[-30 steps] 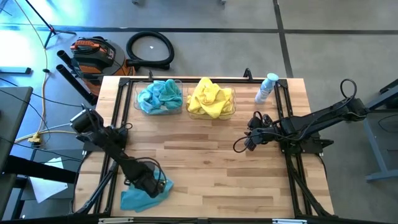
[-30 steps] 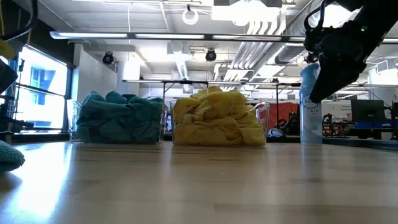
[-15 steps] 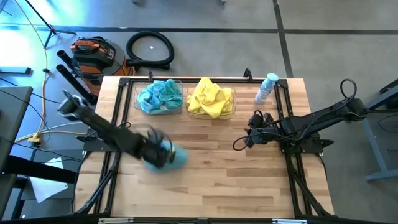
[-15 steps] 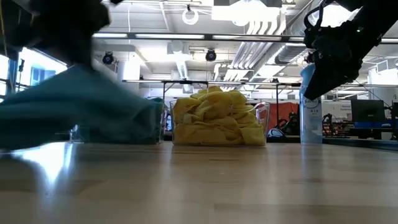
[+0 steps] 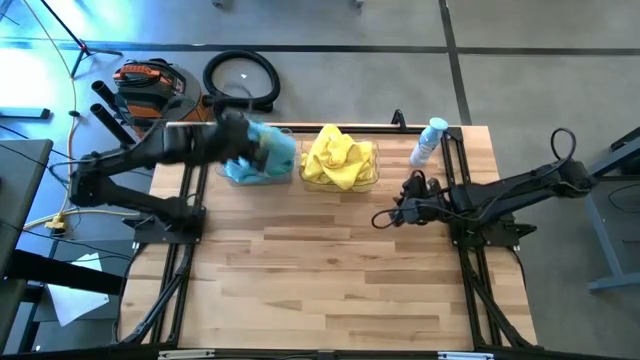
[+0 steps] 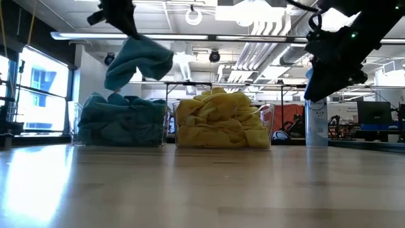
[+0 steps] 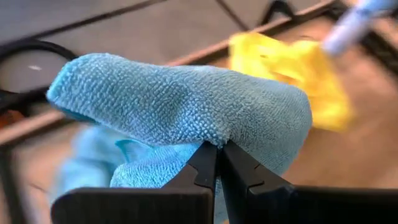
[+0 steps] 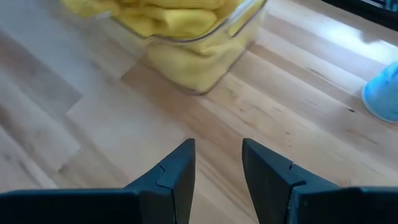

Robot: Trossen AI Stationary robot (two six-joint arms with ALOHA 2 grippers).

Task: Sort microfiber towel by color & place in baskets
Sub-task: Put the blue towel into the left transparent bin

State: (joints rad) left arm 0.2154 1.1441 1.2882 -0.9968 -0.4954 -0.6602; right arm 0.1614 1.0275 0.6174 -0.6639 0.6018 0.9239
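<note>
Blue towel (image 5: 272, 150) lifted, pinched in left hand (image 7: 219, 163)

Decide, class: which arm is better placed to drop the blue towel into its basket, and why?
Left. Its gripper is shut on the blue towel above the basket of blue towels. The right gripper is open and empty by the yellow basket.

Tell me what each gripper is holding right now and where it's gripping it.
The left gripper pinches a blue towel by a fold over the blue basket. The right gripper is open, holding nothing.
</note>
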